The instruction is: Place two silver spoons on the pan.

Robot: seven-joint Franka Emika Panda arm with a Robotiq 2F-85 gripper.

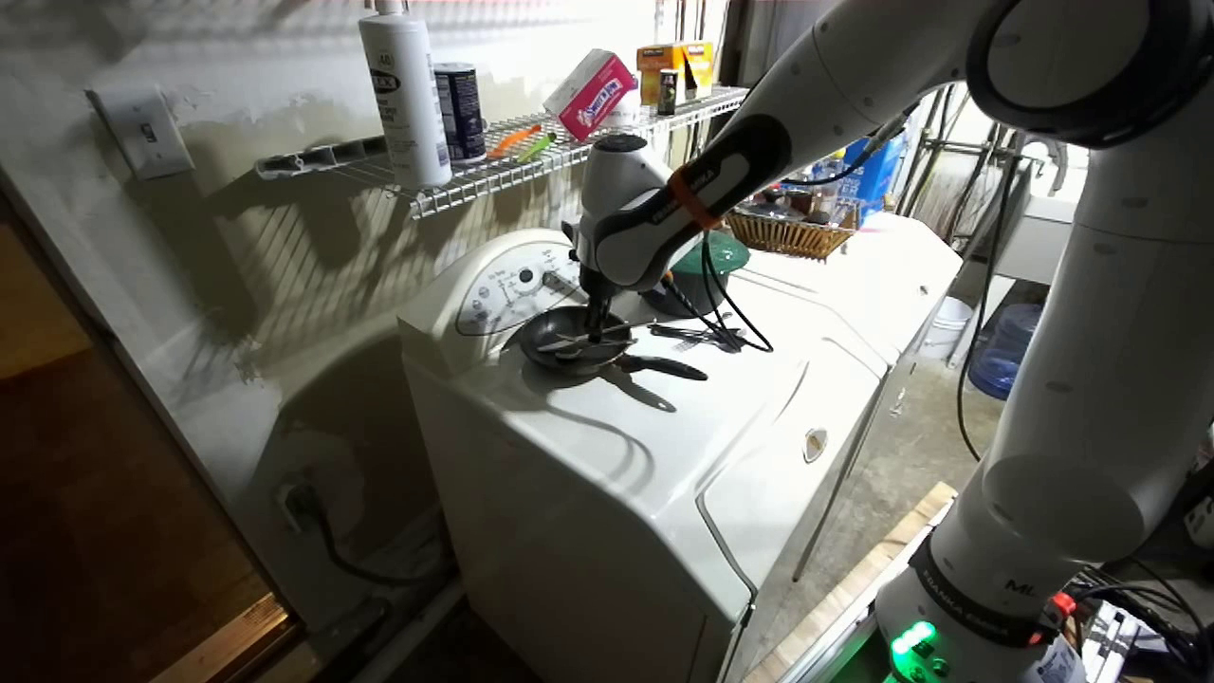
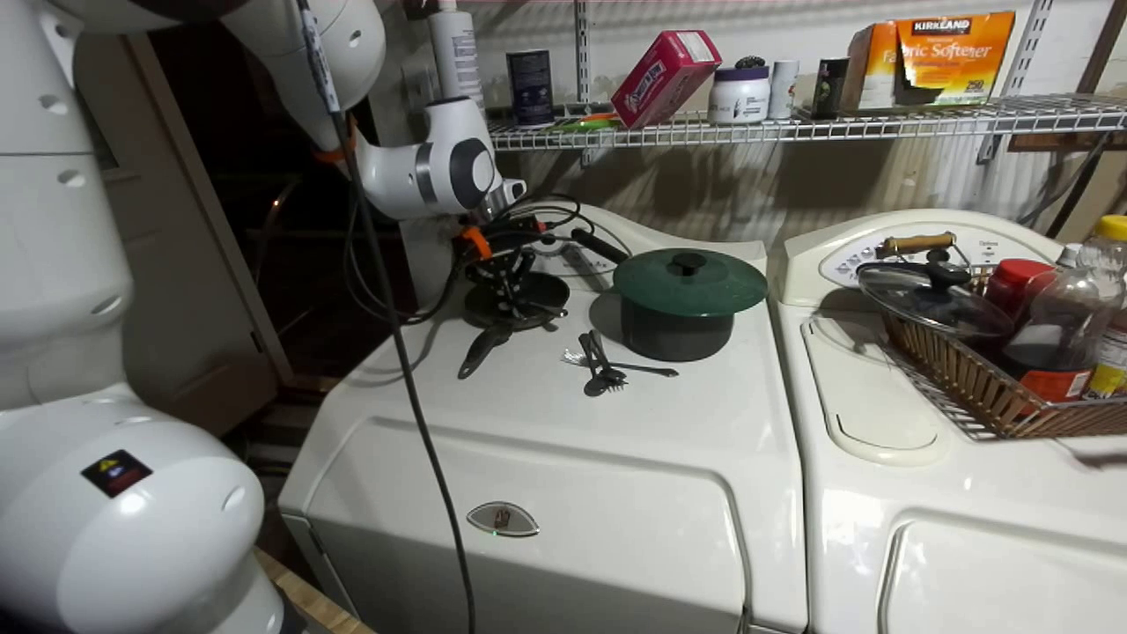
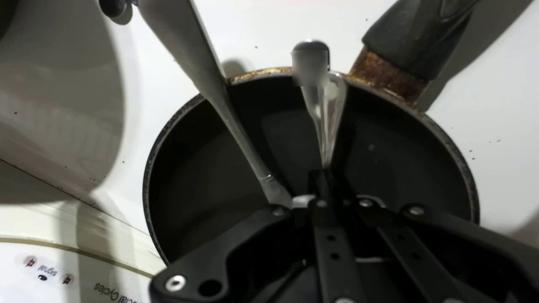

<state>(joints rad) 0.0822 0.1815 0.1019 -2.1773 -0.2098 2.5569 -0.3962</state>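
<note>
1. Wrist view: the pan (image 3: 202, 176) sits beneath me on a white appliance (image 3: 261, 29), its handle leaving at 1 o'clock.
2. In an exterior view, a green-lidded pot (image 2: 689, 304) stands near the pan at 3 o'clock; a jumble of dark utensils (image 2: 603, 365) lies at 4 o'clock, and a wicker basket (image 2: 977, 383) sits well apart, beyond the pot.
3. A black cable (image 2: 412, 387) hangs past the pan at 8 o'clock. My arm (image 1: 825, 85) covers part of the pot in an exterior view.
4. From my wrist I see an unheld spoon (image 3: 202, 75) crossing the rim at 11 o'clock; its handle end is cut off, its lower end hidden by my gripper (image 3: 326, 179).
5. A smear blurs the tip of the other spoon (image 3: 312, 99), which points over the rim at 12 o'clock. Right against it runs a shiny strip (image 3: 335, 101); I cannot tell whether it is separate.
6. My jaws are drawn together on that other spoon, over the pan; whether they touch its floor I cannot tell.
</note>
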